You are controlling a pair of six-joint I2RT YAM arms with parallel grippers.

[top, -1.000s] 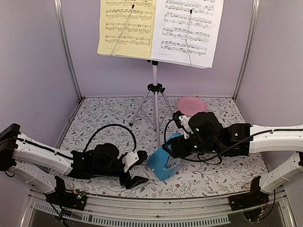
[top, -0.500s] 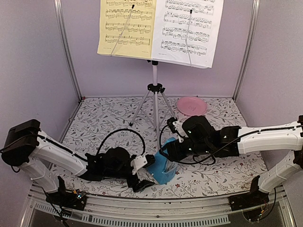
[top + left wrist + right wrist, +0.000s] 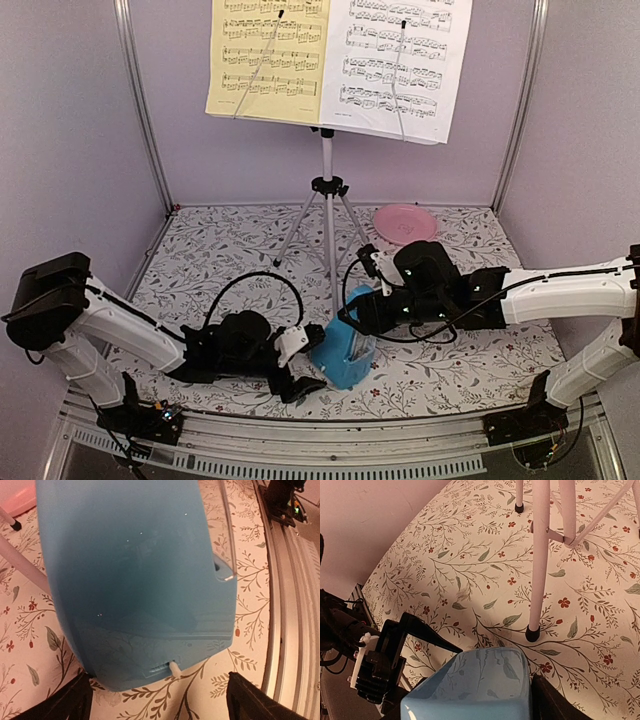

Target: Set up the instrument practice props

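The blue metronome (image 3: pixel 345 352) stands on the floral table between both grippers. My right gripper (image 3: pixel 366 312) is shut on its upper part; in the right wrist view the blue body (image 3: pixel 475 690) fills the gap between the fingers (image 3: pixel 555 700). My left gripper (image 3: pixel 304 372) is open at its base. In the left wrist view the metronome (image 3: pixel 135 570) lies just ahead of the wide-apart fingers (image 3: pixel 250 700), untouched. The music stand (image 3: pixel 327 215) stands at the back on its tripod, holding the yellow sheet (image 3: pixel 268 55) and the white sheet (image 3: pixel 400 60).
A pink round plate (image 3: pixel 405 222) lies at the back right. A tripod leg (image 3: pixel 540 555) ends close behind the metronome. The metal rail (image 3: pixel 330 445) runs along the near table edge. Purple walls close in the sides and back.
The left arm has moved right, bringing its open gripper up to the metronome's base. The right gripper has shifted the metronome slightly and lowered it a little.
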